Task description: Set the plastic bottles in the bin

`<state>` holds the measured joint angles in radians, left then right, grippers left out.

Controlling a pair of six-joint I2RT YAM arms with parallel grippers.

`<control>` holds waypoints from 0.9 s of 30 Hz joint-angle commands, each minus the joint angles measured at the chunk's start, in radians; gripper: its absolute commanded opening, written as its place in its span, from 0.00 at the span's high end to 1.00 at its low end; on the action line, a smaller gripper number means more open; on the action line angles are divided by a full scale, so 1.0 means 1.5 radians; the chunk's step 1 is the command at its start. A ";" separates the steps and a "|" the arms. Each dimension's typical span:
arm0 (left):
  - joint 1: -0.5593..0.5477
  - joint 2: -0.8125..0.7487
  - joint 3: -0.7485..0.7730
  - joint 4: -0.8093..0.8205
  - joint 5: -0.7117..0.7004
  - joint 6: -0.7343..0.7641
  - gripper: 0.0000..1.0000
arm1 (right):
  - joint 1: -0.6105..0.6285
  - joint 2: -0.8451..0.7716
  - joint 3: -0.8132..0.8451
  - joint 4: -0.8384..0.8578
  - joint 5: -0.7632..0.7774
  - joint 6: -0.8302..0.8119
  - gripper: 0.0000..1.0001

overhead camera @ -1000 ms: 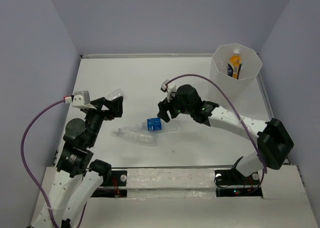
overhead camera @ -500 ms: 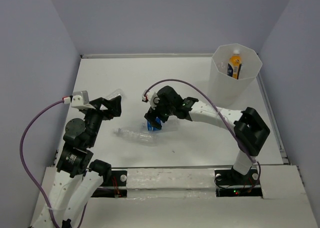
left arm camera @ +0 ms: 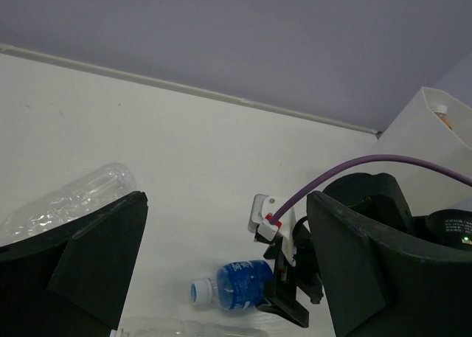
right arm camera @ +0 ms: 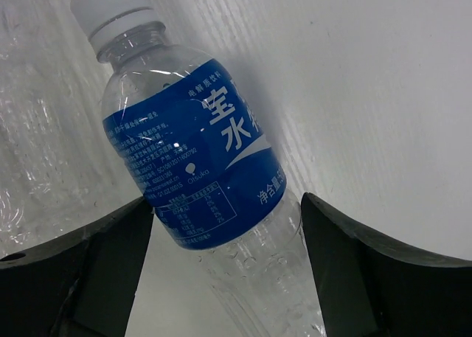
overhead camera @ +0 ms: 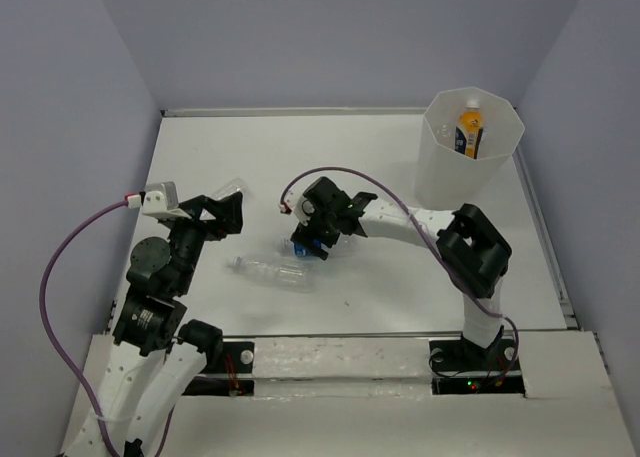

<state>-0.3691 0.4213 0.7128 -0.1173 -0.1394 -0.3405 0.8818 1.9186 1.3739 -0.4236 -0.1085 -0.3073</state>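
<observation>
The right gripper (right arm camera: 225, 204) was down at the table (overhead camera: 380, 172), near its middle, with its jaws spread either side of the blue-labelled bottle (right arm camera: 198, 167). That bottle lay on its side between the fingers (right arm camera: 369, 278). A thin gap showed on the right side, so the jaws straddled it without clamping it. Its white cap pointed away from the wrist camera. A clear bottle (overhead camera: 268, 269) lay on its side just beside it, toward the near edge. The left gripper (left arm camera: 227, 204) hung over the left part of the table with its jaws wide apart and nothing between them. Another clear bottle (left arm camera: 74, 197) lay on its side just beyond its left finger. The bin (overhead camera: 435, 152) stood upright at the far right corner, well apart from both grippers. An orange bottle (overhead camera: 468, 132) with a dark label was inside it, against the far wall.
</observation>
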 commanded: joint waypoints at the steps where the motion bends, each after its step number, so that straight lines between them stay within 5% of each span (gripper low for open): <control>1: 0.004 -0.005 0.001 0.021 0.005 0.012 0.01 | -0.016 0.025 0.044 0.001 0.039 -0.021 0.24; 8: 0.004 -0.006 0.001 0.020 0.008 0.011 0.01 | -0.045 0.005 0.047 0.058 0.053 -0.007 0.58; 15: 0.001 -0.008 0.000 0.021 0.009 0.012 0.01 | -0.059 -0.058 0.026 0.093 0.052 0.012 0.59; 21: -0.002 -0.006 0.000 0.021 0.011 0.012 0.01 | -0.065 -0.209 -0.023 0.187 0.062 0.049 0.70; 27: -0.007 -0.006 0.001 0.024 0.013 0.011 0.01 | -0.078 -0.359 -0.057 0.307 0.159 0.076 0.71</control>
<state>-0.3733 0.4213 0.7128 -0.1169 -0.1337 -0.3405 0.7837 1.5204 1.3094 -0.1787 0.0097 -0.2306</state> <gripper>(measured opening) 0.990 0.758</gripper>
